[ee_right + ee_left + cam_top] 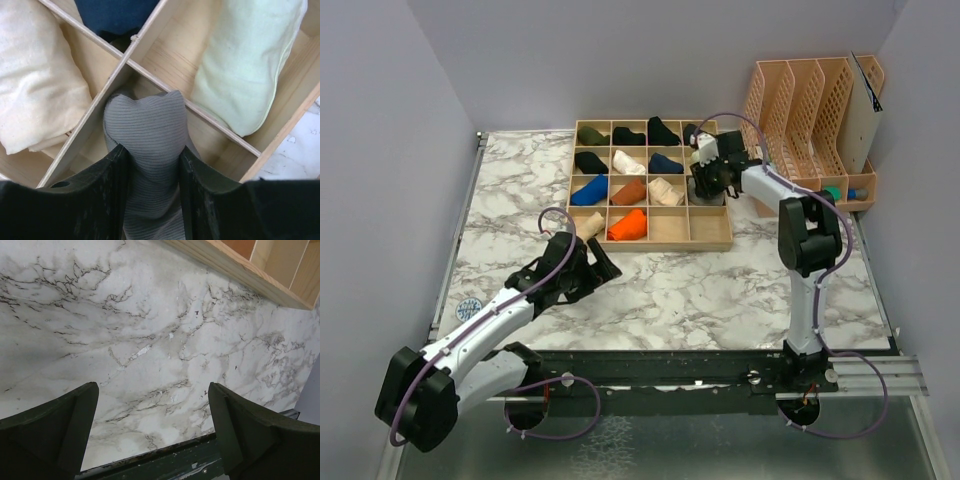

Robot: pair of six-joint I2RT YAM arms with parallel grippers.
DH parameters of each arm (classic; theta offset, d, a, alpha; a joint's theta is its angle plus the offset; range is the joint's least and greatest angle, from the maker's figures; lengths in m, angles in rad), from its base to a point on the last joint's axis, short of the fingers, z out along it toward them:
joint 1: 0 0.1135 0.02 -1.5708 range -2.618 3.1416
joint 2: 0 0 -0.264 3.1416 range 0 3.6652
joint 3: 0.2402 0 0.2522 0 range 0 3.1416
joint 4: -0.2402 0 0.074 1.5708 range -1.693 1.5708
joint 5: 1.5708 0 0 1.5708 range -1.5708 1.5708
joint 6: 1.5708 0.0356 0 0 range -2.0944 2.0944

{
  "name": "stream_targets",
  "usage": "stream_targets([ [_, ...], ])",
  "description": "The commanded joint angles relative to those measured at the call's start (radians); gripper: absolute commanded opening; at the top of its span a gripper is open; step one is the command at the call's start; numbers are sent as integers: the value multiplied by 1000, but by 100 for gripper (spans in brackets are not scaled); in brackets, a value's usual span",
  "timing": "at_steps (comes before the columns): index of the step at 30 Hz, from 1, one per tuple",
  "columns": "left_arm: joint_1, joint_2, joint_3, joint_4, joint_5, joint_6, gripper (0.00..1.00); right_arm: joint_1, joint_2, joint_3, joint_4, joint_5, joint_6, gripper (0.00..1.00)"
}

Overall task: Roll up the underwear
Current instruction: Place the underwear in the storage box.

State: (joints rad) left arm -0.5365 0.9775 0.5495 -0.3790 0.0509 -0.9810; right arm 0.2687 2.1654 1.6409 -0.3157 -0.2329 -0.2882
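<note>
My right gripper [705, 178] is shut on the grey ribbed underwear [145, 120] and holds it over a compartment of the wooden divider box [650, 243]. In the right wrist view the cloth bulges out between my gripper [153, 149] fingers, above a divider [150, 72]. Its cream band does not show. A plain pale rolled garment [245, 65] lies in the adjoining compartment to the right. My left gripper [603, 262] is open and empty, low over the bare marble table [150, 330], near the box's front left corner.
Several rolled garments fill the box: a cream one [35, 90], a navy one [115, 15], orange [628, 225] and blue [588, 190]. Peach file racks [810, 110] stand at the back right. The table's front edge [165, 460] lies well clear of my left gripper.
</note>
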Motion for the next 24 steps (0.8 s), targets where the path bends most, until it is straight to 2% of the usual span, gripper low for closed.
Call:
stream_targets([
  [1,6,25,2,42,3,13,98,49,39,4,-53,79,-114,43],
  [5,6,33,7,43,11,17,98,65,76,39,-88,116,-142,43],
  [11,7,26,-3,48,13,13,98,85,183,151,-247,210,-176,44],
  [15,7,31,-4,55,27,13,98,86,174,105,-211,199,-148,46],
  [20,7,14,-1,38,26,21,98,84,96,22,-112,187,-97,58],
  [24,7,-2,0,33,23,19,98,84,56,40,-103,189,-80,68],
])
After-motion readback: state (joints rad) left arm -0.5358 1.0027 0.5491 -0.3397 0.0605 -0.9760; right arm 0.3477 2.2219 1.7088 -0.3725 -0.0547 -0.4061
